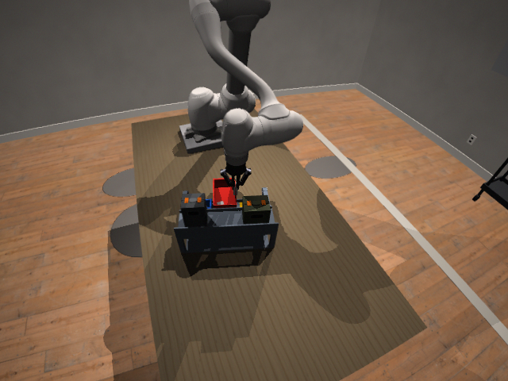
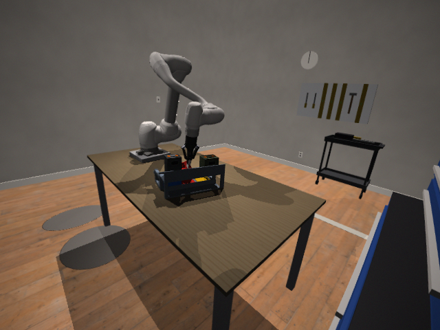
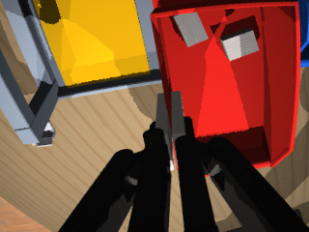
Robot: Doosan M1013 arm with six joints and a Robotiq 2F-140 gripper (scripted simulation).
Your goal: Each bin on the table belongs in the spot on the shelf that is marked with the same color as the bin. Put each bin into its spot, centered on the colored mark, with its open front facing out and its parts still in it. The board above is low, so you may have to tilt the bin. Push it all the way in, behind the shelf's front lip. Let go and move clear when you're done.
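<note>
A red bin (image 1: 223, 190) (image 2: 183, 164) (image 3: 222, 108) is at the middle of the grey-blue shelf (image 1: 225, 237) (image 2: 192, 173), on its arm side, and looks tilted. Two grey parts (image 3: 190, 29) (image 3: 239, 44) lie in it. My gripper (image 1: 235, 190) (image 2: 188, 164) (image 3: 171, 106) is shut on its side wall, one finger inside and one outside. A flat yellow mark (image 3: 106, 45) (image 2: 201, 179) lies beside the bin. A blue surface (image 3: 305, 41) (image 1: 209, 203) shows on the other side; I cannot tell whether it is a mark or a bin. The red mark is hidden.
Two dark boxes with orange details, one grey-black (image 1: 194, 213) (image 2: 173, 163) and one olive (image 1: 256, 213) (image 2: 208, 161), stand on top of the shelf at its two ends. A shelf side post (image 3: 15, 103) stands past the yellow mark. The shelf stands on the table (image 2: 256, 213).
</note>
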